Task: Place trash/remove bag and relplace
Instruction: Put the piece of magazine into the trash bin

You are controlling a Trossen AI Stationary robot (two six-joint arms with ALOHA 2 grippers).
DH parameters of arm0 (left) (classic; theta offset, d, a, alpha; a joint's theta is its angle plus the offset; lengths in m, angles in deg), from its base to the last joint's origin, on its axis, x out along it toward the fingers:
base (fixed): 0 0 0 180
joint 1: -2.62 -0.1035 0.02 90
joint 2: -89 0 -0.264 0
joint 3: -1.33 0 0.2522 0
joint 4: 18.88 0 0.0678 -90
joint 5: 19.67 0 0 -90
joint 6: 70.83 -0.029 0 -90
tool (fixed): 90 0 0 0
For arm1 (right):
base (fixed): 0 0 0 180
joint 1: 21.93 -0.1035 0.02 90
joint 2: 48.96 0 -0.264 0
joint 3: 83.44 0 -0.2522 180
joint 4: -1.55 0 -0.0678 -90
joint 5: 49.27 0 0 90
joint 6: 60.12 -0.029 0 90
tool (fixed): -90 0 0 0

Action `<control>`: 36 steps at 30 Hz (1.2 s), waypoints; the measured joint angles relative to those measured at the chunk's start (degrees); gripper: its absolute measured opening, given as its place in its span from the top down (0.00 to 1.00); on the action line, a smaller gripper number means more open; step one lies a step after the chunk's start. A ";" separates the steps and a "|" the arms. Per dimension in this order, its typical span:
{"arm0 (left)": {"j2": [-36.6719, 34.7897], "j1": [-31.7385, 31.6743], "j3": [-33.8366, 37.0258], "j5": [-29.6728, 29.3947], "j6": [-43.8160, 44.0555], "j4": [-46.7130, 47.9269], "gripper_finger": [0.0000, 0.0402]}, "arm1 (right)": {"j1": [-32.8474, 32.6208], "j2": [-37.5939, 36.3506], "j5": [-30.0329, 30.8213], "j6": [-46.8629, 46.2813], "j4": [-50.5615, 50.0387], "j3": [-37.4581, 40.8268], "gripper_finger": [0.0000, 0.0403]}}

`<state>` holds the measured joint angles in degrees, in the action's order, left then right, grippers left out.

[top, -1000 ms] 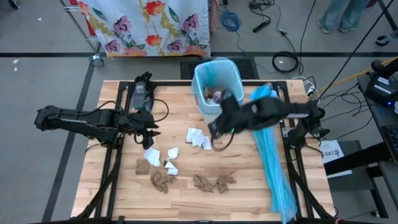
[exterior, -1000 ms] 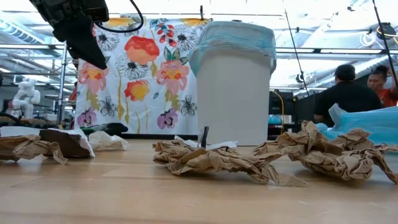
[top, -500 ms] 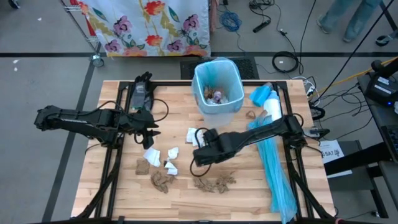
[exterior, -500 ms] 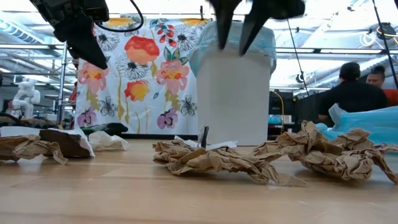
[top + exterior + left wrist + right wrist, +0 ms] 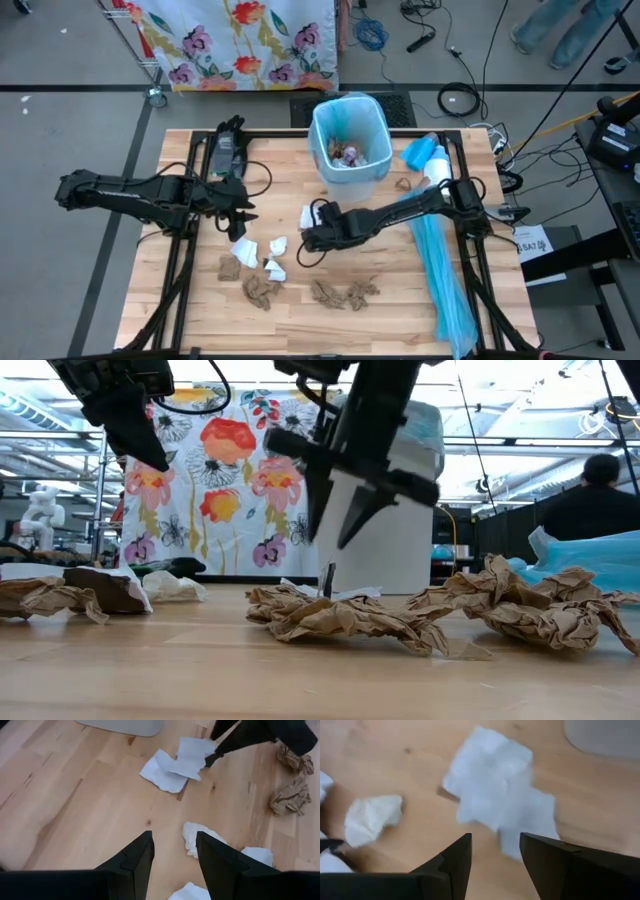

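- Nearest you on the pale wooden plank counter (image 5: 200, 310) lie the crumpled brown paper scraps (image 5: 345, 293), one cluster near the front middle and another (image 5: 260, 289) further left. They look light and springy, so you can judge that a pinch across a raised fold will hold better than a push from the side.
- Just behind those sit small white tissue wads (image 5: 273, 258), soft and loose; expect them to flatten under the fingers and to slide on the smooth wood if you come in shallow.
- The right claw (image 5: 307, 238) hangs low over the middle of the counter with its fingers spread and nothing between them. It is poised just beside the flat white tissue sheet (image 5: 495, 805), which lies spread out rather than balled.
- That sheet offers little height, so you would do best to come down on a lifted edge or crease and gather it as the fingers meet.
- The left claw (image 5: 240, 208) waits over the left side of the counter, fingers also parted and empty, above another white tissue piece (image 5: 243, 250).
- Along the right side lies a long light-blue plastic sheet (image 5: 440, 270); leave it.
- Farthest back stands the white bin with a light-blue liner (image 5: 349, 140), already holding some scraps.
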<state>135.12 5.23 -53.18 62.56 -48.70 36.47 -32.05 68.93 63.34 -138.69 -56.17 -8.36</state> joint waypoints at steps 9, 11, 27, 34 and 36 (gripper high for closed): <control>0.00 -0.01 0.00 0.04 0.00 0.04 0.62 | 2.49 -0.09 2.39 1.66 5.31 3.24 0.92; 0.00 0.00 0.00 0.05 0.00 0.06 0.62 | 2.25 -0.09 2.03 2.53 6.00 3.24 0.97; 0.00 0.00 0.00 0.04 -1.55 0.09 0.62 | -3.17 -2.62 1.37 -0.27 -1.03 -2.15 1.00; 0.00 0.00 0.00 0.04 -1.51 0.08 0.62 | -2.32 -2.62 1.28 -1.98 -4.63 -2.18 0.92; 0.00 0.00 0.00 0.04 -1.49 0.07 0.62 | -1.76 -2.62 1.63 -2.00 -4.74 -2.18 0.87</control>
<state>135.12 5.23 -53.18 62.60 -50.19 36.53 -33.81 66.30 64.97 -140.68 -60.91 -10.54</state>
